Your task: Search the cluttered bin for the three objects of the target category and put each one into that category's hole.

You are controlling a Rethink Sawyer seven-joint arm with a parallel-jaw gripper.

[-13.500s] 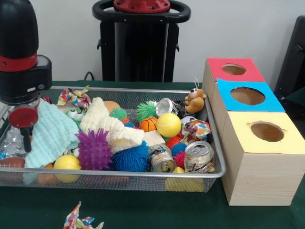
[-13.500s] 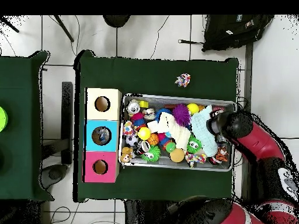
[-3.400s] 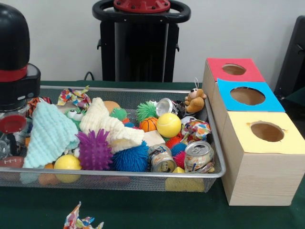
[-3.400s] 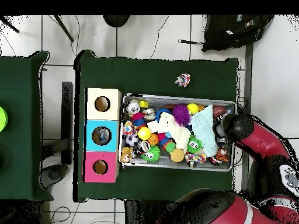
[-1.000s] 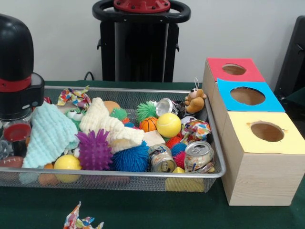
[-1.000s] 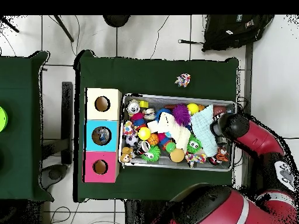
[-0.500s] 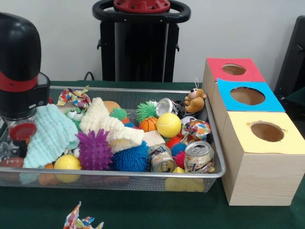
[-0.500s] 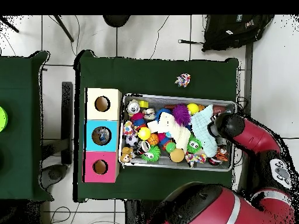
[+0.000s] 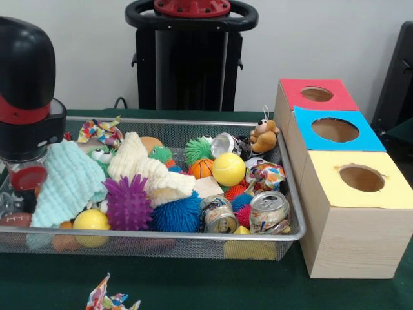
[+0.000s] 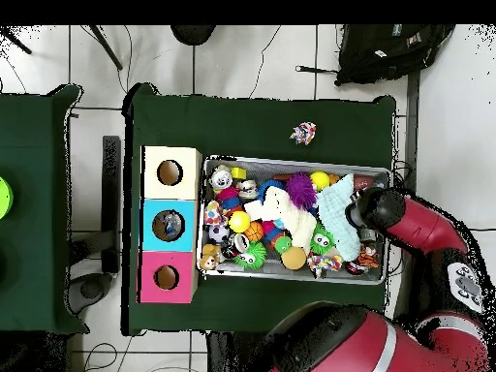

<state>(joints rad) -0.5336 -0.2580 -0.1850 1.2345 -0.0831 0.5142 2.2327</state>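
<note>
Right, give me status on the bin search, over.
Gripper low over the bin's end farthest from the boxes, grip state unclear. Mint towel right beside it, draped over toys. Crushed cans untouched near the yellow box.

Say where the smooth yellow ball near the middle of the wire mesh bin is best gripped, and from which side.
Probably from straight above, with the fingers closing across the widest part of the smooth yellow ball. It is round, so no side grips better, and its top is bare. An orange basketball-patterned ball and a crushed silver can crowd its sides, and the wire mesh bin wall hampers a low sideways approach.
</note>
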